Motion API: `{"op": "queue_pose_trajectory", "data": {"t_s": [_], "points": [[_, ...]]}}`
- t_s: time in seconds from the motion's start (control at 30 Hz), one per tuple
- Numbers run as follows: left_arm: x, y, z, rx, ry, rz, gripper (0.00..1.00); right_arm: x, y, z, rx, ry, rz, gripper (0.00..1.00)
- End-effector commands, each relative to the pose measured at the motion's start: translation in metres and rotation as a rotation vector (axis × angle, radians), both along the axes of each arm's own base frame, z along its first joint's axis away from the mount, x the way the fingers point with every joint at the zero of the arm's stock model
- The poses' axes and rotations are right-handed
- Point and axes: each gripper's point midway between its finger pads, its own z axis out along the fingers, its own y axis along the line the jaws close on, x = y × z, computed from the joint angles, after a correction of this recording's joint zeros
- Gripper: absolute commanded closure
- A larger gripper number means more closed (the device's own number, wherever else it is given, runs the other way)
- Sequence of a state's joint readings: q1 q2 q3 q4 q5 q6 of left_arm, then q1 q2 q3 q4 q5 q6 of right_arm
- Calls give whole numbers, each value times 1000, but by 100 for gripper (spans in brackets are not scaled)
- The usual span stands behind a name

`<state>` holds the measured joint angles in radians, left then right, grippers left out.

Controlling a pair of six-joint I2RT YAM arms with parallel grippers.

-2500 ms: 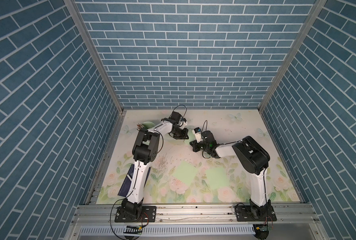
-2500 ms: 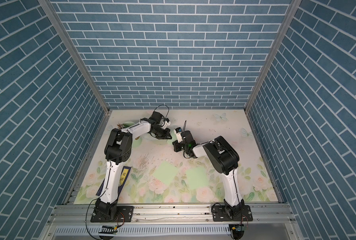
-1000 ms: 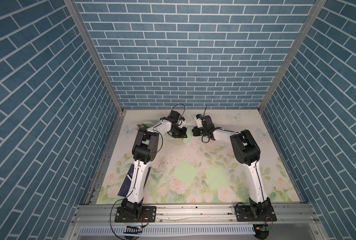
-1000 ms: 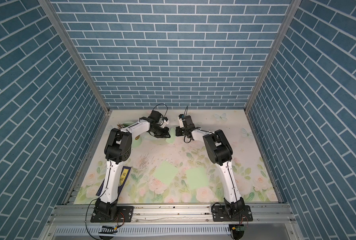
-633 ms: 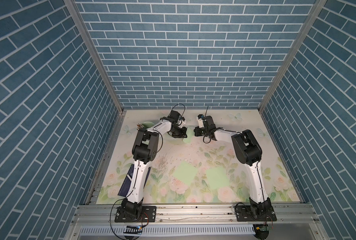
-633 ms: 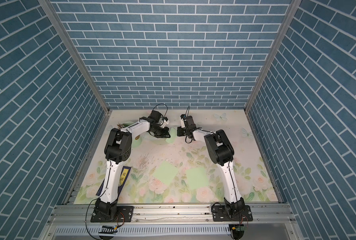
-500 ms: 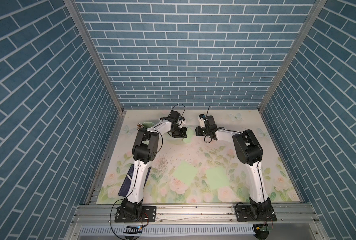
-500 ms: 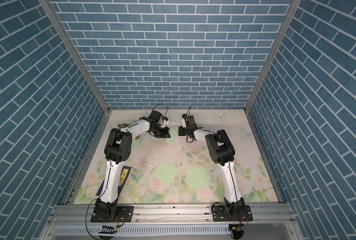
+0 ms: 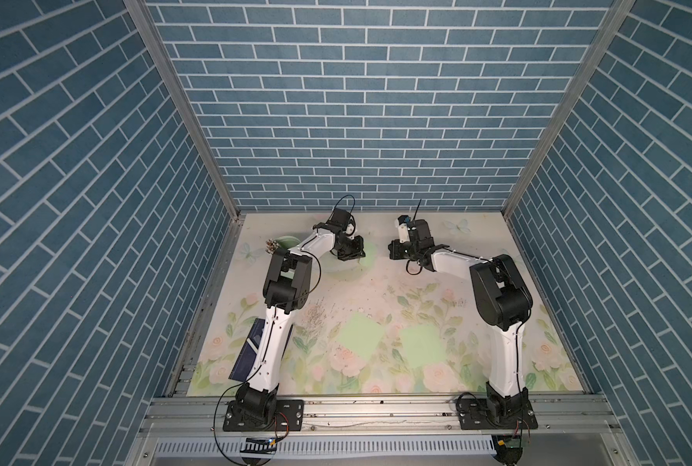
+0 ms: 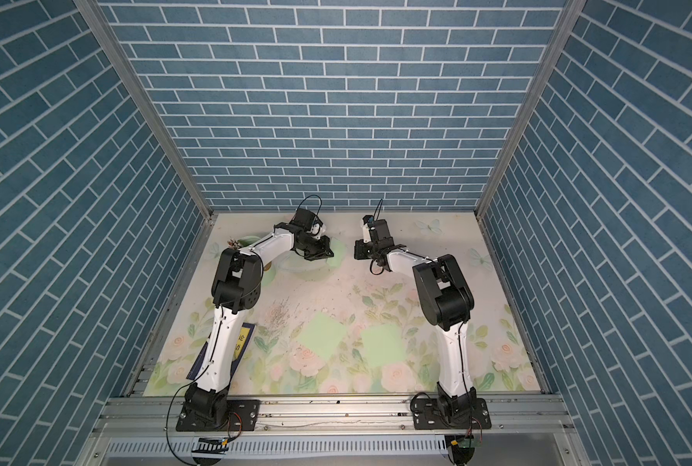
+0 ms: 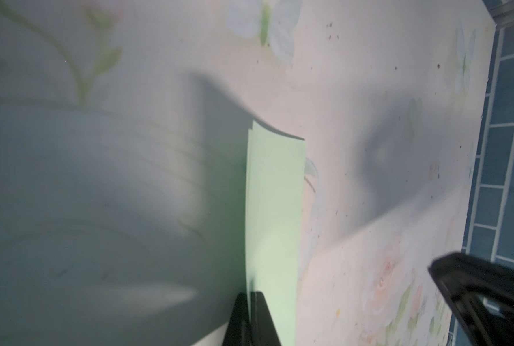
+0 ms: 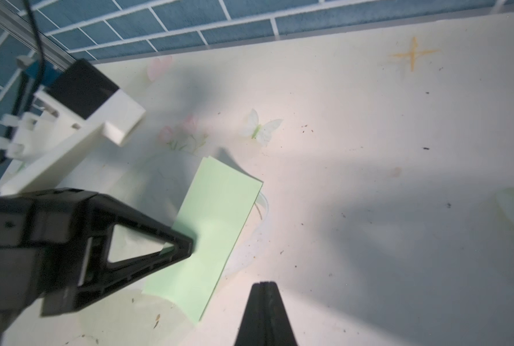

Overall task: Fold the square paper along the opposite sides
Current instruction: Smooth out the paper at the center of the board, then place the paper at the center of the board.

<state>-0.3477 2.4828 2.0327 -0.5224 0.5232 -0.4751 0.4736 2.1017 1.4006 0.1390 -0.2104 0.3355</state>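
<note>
We are pinching thin, floppy folded green paper (image 11: pixel 275 215) in our left gripper (image 11: pixel 251 314); right gripper (image 12: pixel 264 311) closed, seemingly empty beside it.

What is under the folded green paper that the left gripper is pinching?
The folded green paper, pinched by the left gripper, has the floral mat under it, with a printed curl showing beside one edge. What the paper covers cannot be seen.

Both arms outstretched toward the far wall; left tool (image 11: pixel 251 295) clamped; right tool (image 12: pixel 264 286) seemingly closed, empty
</note>
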Motion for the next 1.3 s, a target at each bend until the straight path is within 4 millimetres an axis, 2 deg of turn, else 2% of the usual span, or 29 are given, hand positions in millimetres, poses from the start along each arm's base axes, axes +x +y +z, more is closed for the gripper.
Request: {"op": "queue_pose_trajectory", "data": {"t_s": [0.0,0.17,0.3,0.43,0.57,0.73,0.83,0.9,0.97,1.03,1.1,1.17,1.27], "points": [[-10,14,-47,105,97,74,96,-9,3,5,22,-4,17,100],[-10,15,-44,140,83,100,77,-13,8,2,35,3,38,100],[-14,19,-40,168,70,120,53,-14,11,-2,43,10,49,100],[-16,24,-39,208,67,135,42,-16,16,-6,52,16,61,100],[-17,26,-32,250,46,148,26,-16,21,-9,63,19,68,100],[-20,21,-23,265,22,148,15,-17,25,-10,71,23,74,100],[-22,19,-14,264,2,157,11,-14,26,-4,72,6,71,99],[-21,19,0,252,-20,173,13,-11,25,9,75,-15,64,92],[-16,21,29,241,-75,202,14,-10,20,29,66,-53,49,82],[-16,24,67,240,-152,238,14,-24,16,48,65,-83,58,72],[-27,30,103,255,-230,263,13,-57,18,59,52,-107,125,66],[-47,39,120,270,-264,284,13,-103,23,56,-76,-173,205,61],[-82,59,125,277,-277,324,10,-185,40,37,-331,-329,366,40]]}}
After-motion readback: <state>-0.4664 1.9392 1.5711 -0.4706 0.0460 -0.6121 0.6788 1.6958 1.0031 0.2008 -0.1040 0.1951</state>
